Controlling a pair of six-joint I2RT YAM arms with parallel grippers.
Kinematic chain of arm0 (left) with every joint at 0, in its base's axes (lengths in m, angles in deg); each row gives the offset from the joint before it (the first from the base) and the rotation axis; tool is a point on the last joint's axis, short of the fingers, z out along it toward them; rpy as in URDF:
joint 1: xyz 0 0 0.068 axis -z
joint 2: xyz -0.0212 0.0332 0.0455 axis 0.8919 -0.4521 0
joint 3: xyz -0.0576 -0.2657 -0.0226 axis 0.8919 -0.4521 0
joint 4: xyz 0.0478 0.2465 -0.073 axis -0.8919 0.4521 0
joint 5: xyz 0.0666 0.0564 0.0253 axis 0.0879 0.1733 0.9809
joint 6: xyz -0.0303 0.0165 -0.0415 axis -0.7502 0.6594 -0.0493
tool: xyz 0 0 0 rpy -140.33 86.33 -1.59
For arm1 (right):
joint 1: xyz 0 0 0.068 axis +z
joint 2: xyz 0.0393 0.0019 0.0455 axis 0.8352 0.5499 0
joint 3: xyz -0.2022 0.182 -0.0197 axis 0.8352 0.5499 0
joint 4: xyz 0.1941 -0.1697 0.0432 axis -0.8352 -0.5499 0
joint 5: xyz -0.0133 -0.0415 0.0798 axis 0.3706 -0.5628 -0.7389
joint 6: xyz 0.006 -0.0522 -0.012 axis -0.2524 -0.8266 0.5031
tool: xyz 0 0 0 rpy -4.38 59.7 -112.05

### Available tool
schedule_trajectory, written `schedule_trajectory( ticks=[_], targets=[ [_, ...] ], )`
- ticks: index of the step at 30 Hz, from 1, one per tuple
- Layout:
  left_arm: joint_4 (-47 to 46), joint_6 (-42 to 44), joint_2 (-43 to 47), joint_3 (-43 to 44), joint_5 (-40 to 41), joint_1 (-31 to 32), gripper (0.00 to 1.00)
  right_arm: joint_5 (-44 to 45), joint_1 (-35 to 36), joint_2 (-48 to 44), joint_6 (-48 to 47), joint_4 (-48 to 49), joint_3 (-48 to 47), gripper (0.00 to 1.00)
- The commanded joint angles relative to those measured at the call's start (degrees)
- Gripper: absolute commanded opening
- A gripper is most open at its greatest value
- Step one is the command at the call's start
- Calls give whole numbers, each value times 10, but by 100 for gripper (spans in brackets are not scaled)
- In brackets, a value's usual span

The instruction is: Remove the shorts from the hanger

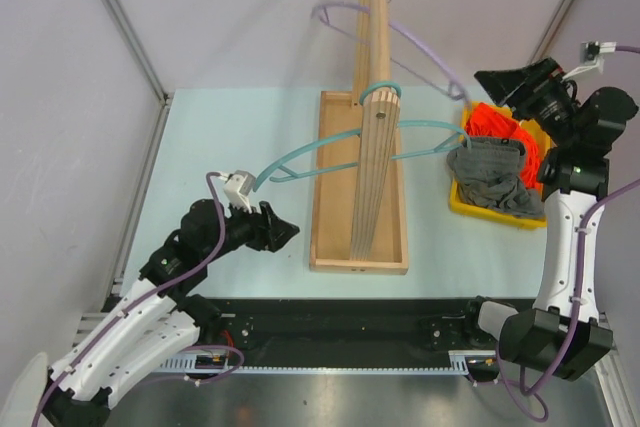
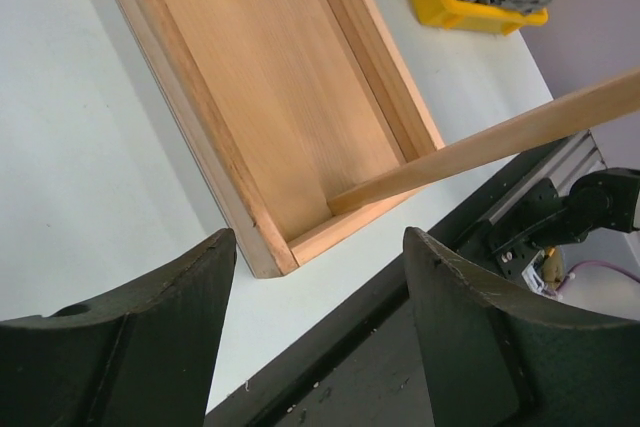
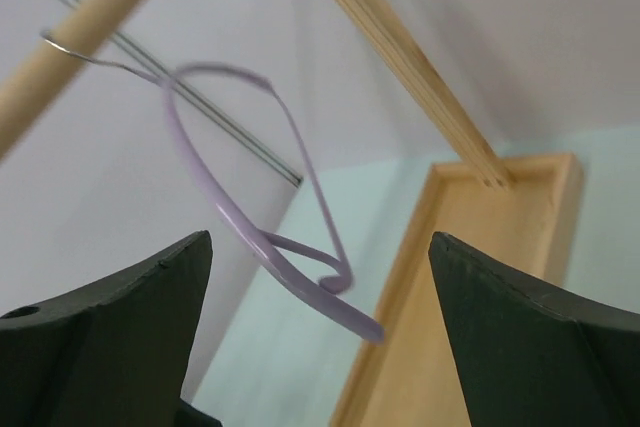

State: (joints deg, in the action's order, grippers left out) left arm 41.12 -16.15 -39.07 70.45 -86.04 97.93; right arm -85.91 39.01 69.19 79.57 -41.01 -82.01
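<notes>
The yellow bin (image 1: 456, 205) at the right of the table (image 1: 220, 137) holds both pairs. The orange shorts (image 1: 502, 125) are at its far end. The grey shorts (image 1: 490, 175) are heaped over them toward the near end and spill over the rim. The long wooden tray (image 1: 332, 197) in the middle holds only the feet of two posts, one at each end. From the near post's top a rod (image 1: 374, 7) runs far. A teal hanger (image 1: 300, 157) and, farther along, a lilac hanger (image 1: 420, 52) hang on the rod, both bare. Only the top view shows both hangers and the orange pair. The left wrist view shows the tray's near corner, with the bin and grey shorts at its top edge. The right wrist view looks up at the lilac hanger hooked on the rod, with the tray's far end below it. The left claw (image 1: 280, 229) sits low, just left of the tray's near corner, jaws apart and holding nothing. The right claw (image 1: 497, 80) is raised just beyond the bin, jaws likewise spread and empty.
</notes>
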Motion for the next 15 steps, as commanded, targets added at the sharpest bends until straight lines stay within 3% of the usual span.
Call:
schedule_trajectory(
  ticks=[1,3,9,12,15],
  targets=[
    [-55,-20,-12,-16,-39,-4,73,-20,1,0,-96,-210,-13,100],
    [-67,-23,-16,-21,-41,-3,74,-5,1,-7,-139,-288,-12,100],
    [-96,-33,-27,-39,-53,0,74,159,9,-3,-213,-474,10,100],
    [-114,-41,-33,-49,-59,3,75,227,30,-10,-239,-488,74,100],
    [-139,-51,-34,-65,-67,12,75,229,81,-28,-245,-465,160,100]
  ],
)
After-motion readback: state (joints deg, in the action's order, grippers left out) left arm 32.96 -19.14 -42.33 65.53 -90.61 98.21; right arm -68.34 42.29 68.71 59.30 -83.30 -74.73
